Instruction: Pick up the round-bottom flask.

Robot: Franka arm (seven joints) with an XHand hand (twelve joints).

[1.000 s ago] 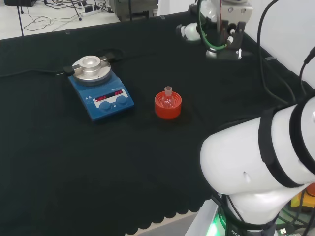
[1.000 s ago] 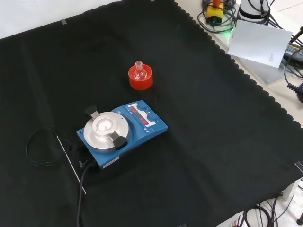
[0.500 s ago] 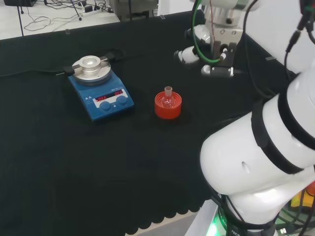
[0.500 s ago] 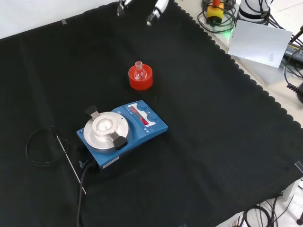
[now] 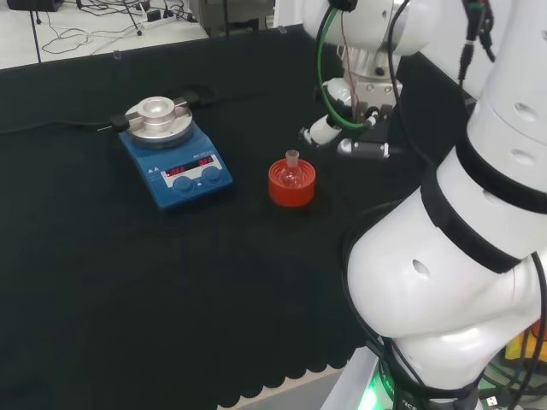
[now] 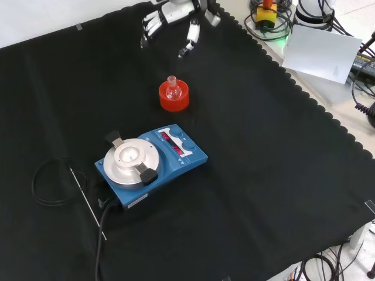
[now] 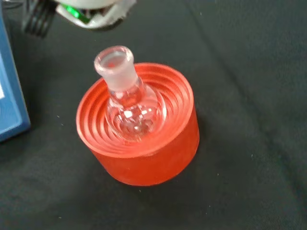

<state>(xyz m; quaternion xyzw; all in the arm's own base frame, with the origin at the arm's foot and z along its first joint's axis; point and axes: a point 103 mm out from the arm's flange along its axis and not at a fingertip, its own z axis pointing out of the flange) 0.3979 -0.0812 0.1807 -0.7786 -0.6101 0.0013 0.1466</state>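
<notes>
A small clear round-bottom flask (image 5: 292,169) stands upright with its neck up in a red ribbed ring stand (image 5: 291,186) at the middle of the black cloth. The front view has the flask (image 6: 171,88) on its stand (image 6: 174,98) too, and the wrist view has the flask (image 7: 126,100) close up, seated in the stand (image 7: 144,153). My hand (image 5: 355,113) hovers to the right of the flask in the head view, a little above the cloth. In the front view the hand (image 6: 174,10) is beyond the flask, its fingers (image 6: 190,38) spread and straight, apart from the glass. It holds nothing.
A blue hotplate stirrer (image 5: 173,155) with a round metal top stands left of the flask in the head view and nearer in the front view (image 6: 149,163). A black cable and thin probe (image 6: 87,202) lie beside it. The arm's white links (image 5: 461,256) rise at the right.
The hand has come down and towards the flask, from the far right in the head view. It entered the front view from the top. The flask and stand have not moved.
</notes>
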